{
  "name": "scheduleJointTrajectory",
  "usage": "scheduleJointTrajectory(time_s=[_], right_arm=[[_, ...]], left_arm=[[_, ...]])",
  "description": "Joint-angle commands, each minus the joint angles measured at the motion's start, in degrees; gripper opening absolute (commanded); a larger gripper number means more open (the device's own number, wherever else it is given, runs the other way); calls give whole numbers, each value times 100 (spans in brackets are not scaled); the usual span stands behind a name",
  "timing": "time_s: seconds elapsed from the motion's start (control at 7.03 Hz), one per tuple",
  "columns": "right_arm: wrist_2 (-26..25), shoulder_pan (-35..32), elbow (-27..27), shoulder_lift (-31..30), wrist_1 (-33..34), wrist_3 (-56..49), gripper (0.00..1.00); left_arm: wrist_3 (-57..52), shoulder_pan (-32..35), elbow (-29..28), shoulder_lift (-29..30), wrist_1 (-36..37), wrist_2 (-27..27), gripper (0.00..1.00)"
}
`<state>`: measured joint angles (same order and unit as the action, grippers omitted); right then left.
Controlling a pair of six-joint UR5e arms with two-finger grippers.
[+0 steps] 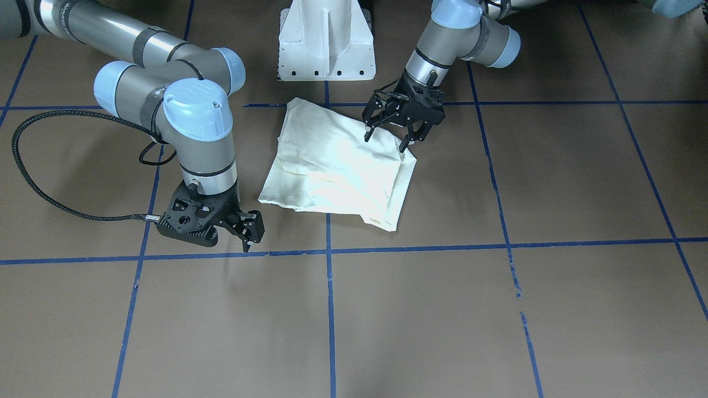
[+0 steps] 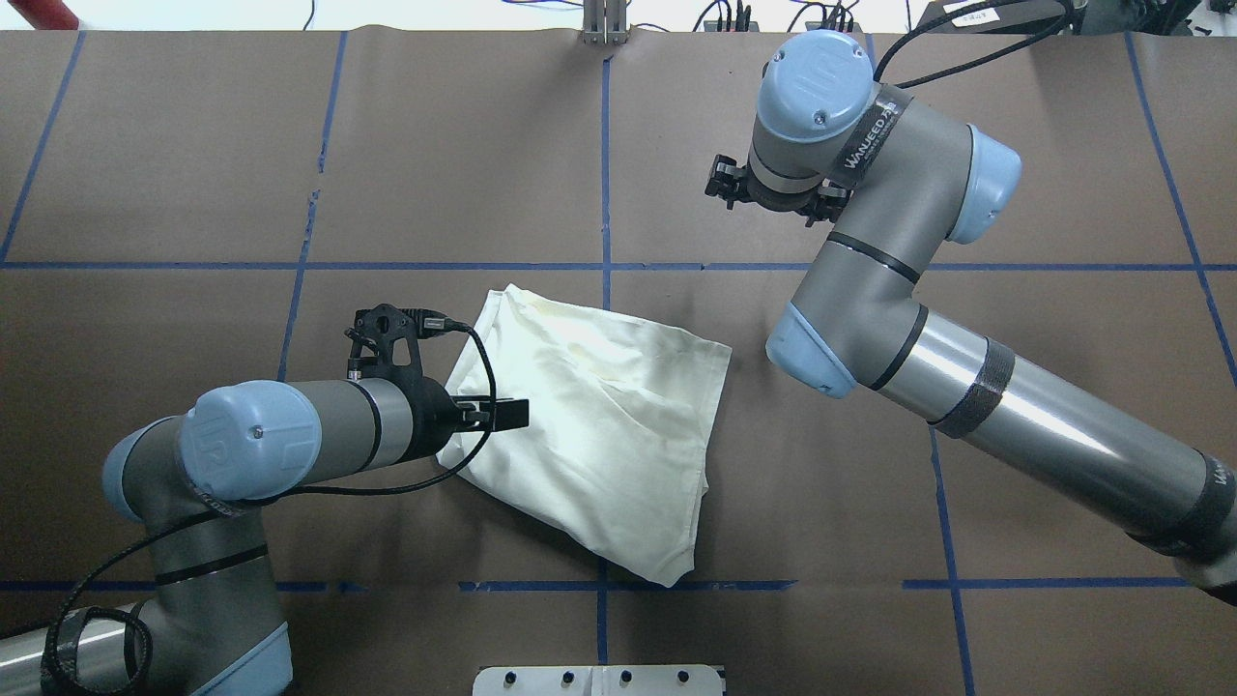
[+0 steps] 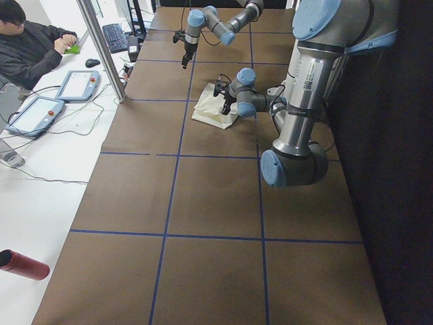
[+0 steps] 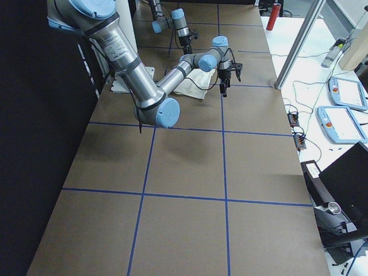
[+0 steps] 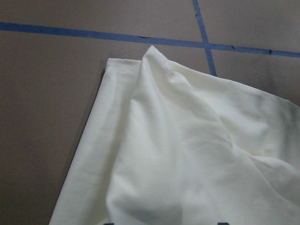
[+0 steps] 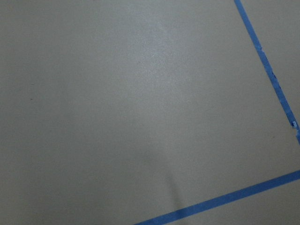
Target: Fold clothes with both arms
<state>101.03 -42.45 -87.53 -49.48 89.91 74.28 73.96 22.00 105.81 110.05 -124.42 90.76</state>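
The cream-white T-shirt (image 1: 337,171) lies folded into a rough rectangle, plain side up, near the middle of the brown table; no print shows. It also shows in the overhead view (image 2: 599,425) and fills the left wrist view (image 5: 187,154). My left gripper (image 1: 385,142) is open, with its fingers spread just above the shirt's edge on my left side, and holds nothing. My right gripper (image 1: 251,237) hovers low over bare table beyond the shirt's corner on my right side. Its fingers look wide apart and empty. In the overhead view the right wrist partly hides it.
The white pedestal base (image 1: 326,44) stands at the table edge nearest the robot, just behind the shirt. Blue tape lines (image 2: 604,266) grid the brown table. The right wrist view shows only bare table and tape. An operator (image 3: 34,47) sits at a side desk.
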Motion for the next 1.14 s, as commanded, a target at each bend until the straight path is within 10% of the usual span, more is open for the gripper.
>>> scheduleJointTrajectory(time_s=[0.0,1.0], right_arm=[[-4,9,-35,0,0,7,100],[-4,35,-45,-18,0,7,100]], left_arm=[[320,-21,-286,401,23,3,100],[321,-100,-763,157,-91,21,100]])
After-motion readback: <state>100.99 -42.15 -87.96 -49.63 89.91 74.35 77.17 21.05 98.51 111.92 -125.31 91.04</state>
